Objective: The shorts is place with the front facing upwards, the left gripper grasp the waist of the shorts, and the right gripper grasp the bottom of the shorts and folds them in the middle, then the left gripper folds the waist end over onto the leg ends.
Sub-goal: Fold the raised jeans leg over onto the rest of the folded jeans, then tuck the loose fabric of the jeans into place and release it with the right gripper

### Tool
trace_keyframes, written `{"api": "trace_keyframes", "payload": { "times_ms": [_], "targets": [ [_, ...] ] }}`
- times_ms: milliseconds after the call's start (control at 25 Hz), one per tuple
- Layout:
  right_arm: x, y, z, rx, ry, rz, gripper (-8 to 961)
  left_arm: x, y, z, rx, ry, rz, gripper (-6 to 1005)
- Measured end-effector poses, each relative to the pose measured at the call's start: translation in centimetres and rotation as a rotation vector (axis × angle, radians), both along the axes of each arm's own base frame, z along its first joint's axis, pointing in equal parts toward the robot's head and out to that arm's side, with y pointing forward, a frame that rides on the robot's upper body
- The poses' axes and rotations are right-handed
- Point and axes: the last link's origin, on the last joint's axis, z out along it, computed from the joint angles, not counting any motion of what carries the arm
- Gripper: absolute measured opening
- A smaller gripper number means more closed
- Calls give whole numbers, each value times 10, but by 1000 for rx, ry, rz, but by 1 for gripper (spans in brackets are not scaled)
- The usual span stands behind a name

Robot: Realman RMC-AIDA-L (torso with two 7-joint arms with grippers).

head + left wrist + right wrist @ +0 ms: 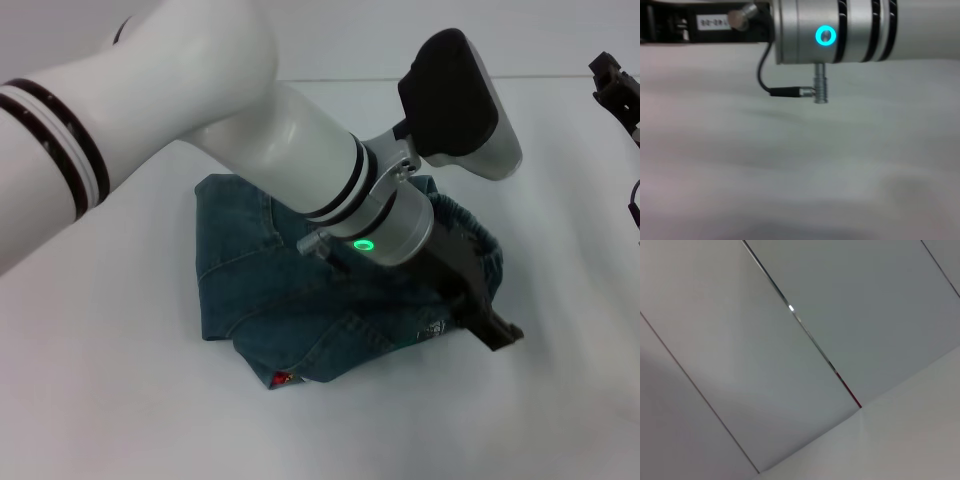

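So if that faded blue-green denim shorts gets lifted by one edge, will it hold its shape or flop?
The faded blue-green denim shorts would probably flop: they already lie in soft, uneven folds. Stacked layers look likely to slide apart. The gathered waistband seems bulkier, so it may hang lower.

One pair of shorts (pixel 270 290) is lying on one table (pixel 120 400), and two grippers are showing: left gripper (pixel 500 335), right gripper (pixel 615 85).
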Motion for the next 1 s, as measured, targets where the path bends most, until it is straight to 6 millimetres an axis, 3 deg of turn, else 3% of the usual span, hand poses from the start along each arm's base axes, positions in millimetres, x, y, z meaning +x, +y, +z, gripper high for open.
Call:
{"api": "trace_keyframes", "payload": {
  "times_ms": [680,880,1000],
  "targets": [
    [4,-1,-1,8,-15,-24,13,-6,26,6,180,-79,34,888],
    [5,-2,1,10,0,-25,12,-3,34,34,226,-264,167,888],
    [6,-4,3,10,11,-14,12,-12,40,63,248,-433,264,888]
  ]
}}
